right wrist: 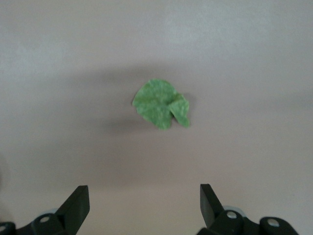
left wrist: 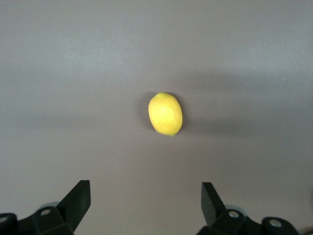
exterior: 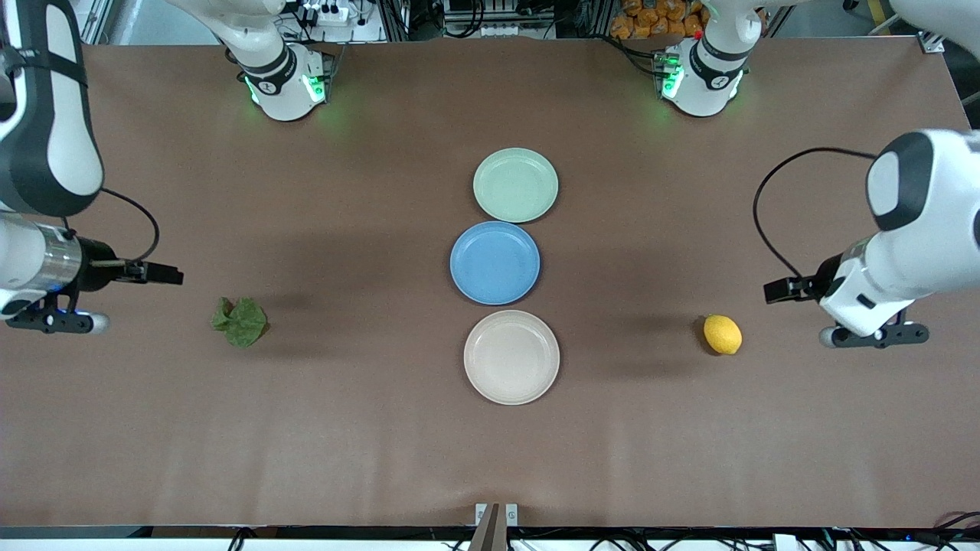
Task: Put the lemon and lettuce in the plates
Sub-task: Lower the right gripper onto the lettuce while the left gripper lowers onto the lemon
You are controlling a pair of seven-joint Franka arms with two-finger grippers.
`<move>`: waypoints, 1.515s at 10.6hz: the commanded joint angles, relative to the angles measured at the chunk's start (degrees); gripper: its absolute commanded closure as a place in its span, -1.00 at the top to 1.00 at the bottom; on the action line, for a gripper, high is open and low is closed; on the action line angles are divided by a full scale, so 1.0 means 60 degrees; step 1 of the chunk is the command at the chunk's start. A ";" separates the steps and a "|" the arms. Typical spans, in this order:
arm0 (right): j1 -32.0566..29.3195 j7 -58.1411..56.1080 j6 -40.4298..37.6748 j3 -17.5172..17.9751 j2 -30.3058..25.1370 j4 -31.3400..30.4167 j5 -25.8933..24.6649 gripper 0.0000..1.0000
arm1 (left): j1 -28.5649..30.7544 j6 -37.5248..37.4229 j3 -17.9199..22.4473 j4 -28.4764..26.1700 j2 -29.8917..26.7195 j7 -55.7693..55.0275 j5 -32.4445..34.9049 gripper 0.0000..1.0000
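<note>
The yellow lemon [exterior: 722, 334] lies on the brown table toward the left arm's end; the left wrist view shows it [left wrist: 165, 113] ahead of my left gripper [left wrist: 145, 196], which is open and empty. That gripper [exterior: 873, 335] hangs over the table, farther toward that end than the lemon. The green lettuce [exterior: 240, 321] lies toward the right arm's end; the right wrist view shows it [right wrist: 161, 105] ahead of my right gripper [right wrist: 145, 196], open and empty, over the table's end [exterior: 55, 321]. The mint plate [exterior: 515, 184] and the beige-pink plate [exterior: 511, 357] are empty at mid-table.
A blue plate [exterior: 495, 262] lies between the mint and beige-pink plates, all three in a row; the beige-pink one is nearest the front camera. The arm bases [exterior: 285, 84] [exterior: 700, 76] stand at the table's edge farthest from the front camera.
</note>
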 commanded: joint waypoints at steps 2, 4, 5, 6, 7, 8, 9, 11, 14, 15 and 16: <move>-0.0292 -0.0051 0.1788 0.0076 -0.0037 -0.1577 -0.0077 1.00 | -0.0055 0.0993 -0.0033 0.0096 0.0943 -0.0161 0.0488 1.00; -0.0380 -0.0066 0.2043 0.0076 0.0065 -0.1861 -0.0062 1.00 | -0.0026 0.1610 -0.0033 0.0096 0.1442 -0.0161 0.0488 1.00; -0.0511 -0.0255 0.2115 0.0076 0.0298 -0.1832 -0.0048 1.00 | 0.0003 0.1816 -0.0033 0.0111 0.1618 -0.0161 0.0474 1.00; -0.0629 -0.0445 0.2508 0.0076 0.0532 -0.1861 -0.0033 1.00 | -0.0084 0.2079 -0.0033 0.0096 0.1852 -0.0321 0.0473 1.00; -0.0673 -0.0519 0.2831 0.0076 0.0752 -0.1861 -0.0033 1.00 | -0.0114 0.2284 -0.0033 0.0067 0.1985 -0.0642 0.0488 1.00; -0.0674 -0.0520 0.3240 0.0076 0.0929 -0.1846 -0.0033 1.00 | -0.0114 0.2359 -0.0033 0.0052 0.2044 -0.0746 0.0488 1.00; -0.0674 -0.0506 0.3664 0.0076 0.1133 -0.1817 -0.0033 1.00 | -0.0143 0.2389 -0.0033 0.0052 0.2146 -0.0776 0.0488 1.00; -0.0703 -0.0506 0.4020 0.0076 0.1325 -0.1817 -0.0033 1.00 | -0.0202 0.2680 -0.0033 0.0052 0.2351 -0.0820 0.0488 1.00; -0.0703 -0.0388 0.4094 0.0076 0.1458 -0.1861 -0.0018 1.00 | -0.0231 0.3091 -0.0033 0.0008 0.2542 -0.1025 0.0488 1.00; -0.0747 -0.0316 0.4123 0.0076 0.1603 -0.1861 0.0040 1.00 | -0.0303 0.3179 -0.0033 0.0008 0.2673 -0.1069 0.0488 1.00; -0.0863 -0.0185 0.4485 0.0076 0.1749 -0.1919 0.0069 1.00 | -0.0333 0.3296 -0.0033 -0.0006 0.2718 -0.1171 0.0488 1.00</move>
